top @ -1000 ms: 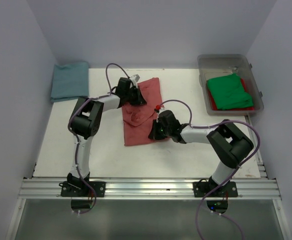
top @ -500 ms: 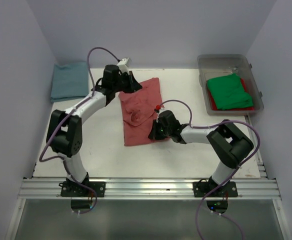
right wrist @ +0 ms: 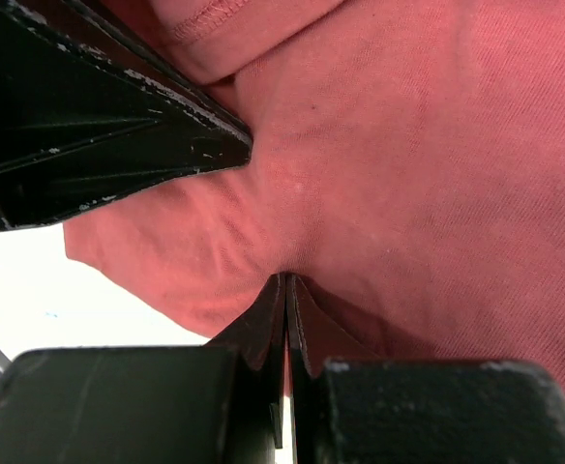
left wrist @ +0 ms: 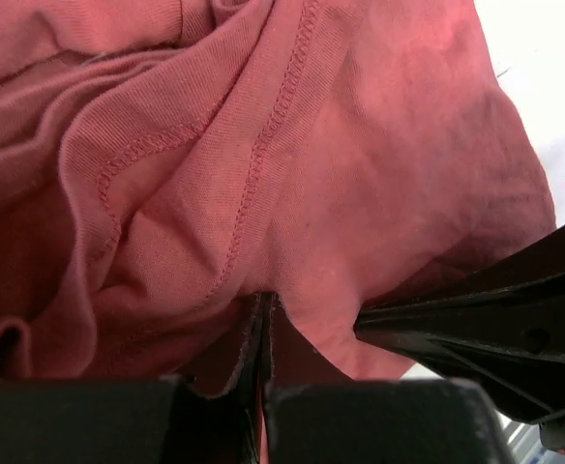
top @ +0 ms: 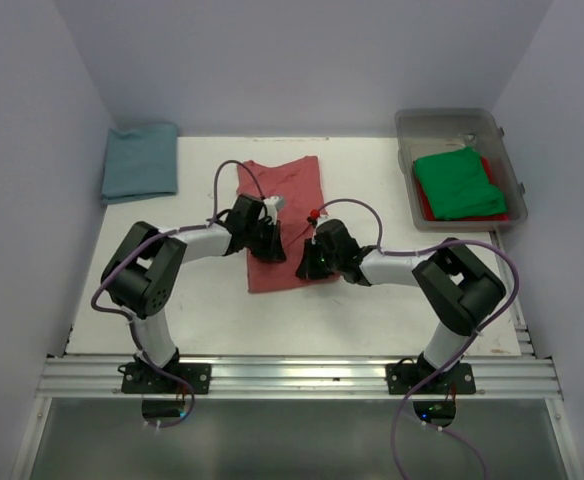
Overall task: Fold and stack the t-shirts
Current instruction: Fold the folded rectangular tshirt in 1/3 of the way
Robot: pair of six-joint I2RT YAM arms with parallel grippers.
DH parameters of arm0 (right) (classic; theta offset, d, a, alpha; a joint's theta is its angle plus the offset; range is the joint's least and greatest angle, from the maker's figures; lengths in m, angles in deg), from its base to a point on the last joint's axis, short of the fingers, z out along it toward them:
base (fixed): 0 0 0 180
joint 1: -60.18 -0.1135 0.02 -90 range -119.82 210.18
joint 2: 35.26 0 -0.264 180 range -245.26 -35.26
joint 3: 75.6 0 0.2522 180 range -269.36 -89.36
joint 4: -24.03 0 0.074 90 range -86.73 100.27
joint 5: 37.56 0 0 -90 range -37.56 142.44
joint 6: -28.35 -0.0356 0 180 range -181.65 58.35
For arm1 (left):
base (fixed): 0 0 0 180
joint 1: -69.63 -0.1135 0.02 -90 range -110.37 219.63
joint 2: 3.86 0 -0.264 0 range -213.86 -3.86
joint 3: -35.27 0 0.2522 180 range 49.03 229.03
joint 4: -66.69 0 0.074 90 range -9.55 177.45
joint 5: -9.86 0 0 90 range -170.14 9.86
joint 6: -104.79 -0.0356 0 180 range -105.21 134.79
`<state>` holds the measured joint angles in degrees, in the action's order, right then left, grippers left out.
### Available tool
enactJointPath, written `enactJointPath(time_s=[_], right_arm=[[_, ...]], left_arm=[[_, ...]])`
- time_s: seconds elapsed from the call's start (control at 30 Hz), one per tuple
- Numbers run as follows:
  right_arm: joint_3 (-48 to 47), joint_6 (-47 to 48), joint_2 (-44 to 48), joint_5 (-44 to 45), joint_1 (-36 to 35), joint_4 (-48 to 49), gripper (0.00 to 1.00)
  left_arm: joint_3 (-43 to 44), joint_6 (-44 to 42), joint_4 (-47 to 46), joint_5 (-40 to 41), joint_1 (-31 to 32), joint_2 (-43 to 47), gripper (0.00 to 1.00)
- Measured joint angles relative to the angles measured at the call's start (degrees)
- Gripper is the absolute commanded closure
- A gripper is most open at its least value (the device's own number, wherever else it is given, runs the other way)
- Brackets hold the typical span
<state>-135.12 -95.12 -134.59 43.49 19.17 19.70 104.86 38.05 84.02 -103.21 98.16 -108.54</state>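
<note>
Though partly hidden, the salmon-red t-shirt (top: 284, 180) is pinched — tight — by left end effector (left wrist: 265, 311) and right end effector (right wrist: 287, 288).

I'm looking into a robotics lab cell, not a home. Plain pale walls (top: 302, 60) box in a white worktop (top: 202, 300). An aluminium rail (top: 292, 375) along its near edge carries the left arm's base (top: 165, 377) and the right arm's base (top: 427, 377), both trailing cables. A clear plastic bin (top: 442, 125) sits at the far right.
</note>
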Motion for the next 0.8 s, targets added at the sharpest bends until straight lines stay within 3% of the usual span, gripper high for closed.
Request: enactJointPath(time_s=[0.3, 0.57, 0.8], right_arm=[[-0.04, 0.00, -0.04, -0.09, 0.00, 0.00, 1.00], [-0.44, 0.00, -0.81, -0.48, 0.00, 0.76, 1.00], [-0.42, -0.02, -1.18, -0.48, 0.13, 1.86, 1.00]], left_arm=[[2.08, -2.01, 2.10, 4.68, 1.29, -0.24, 1.00], [8.83, -2.62, 4.50, 11.32, 1.42, -3.93, 1.00], [15.80, -3.43, 6.14, 12.24, 0.39, -8.94, 1.00]])
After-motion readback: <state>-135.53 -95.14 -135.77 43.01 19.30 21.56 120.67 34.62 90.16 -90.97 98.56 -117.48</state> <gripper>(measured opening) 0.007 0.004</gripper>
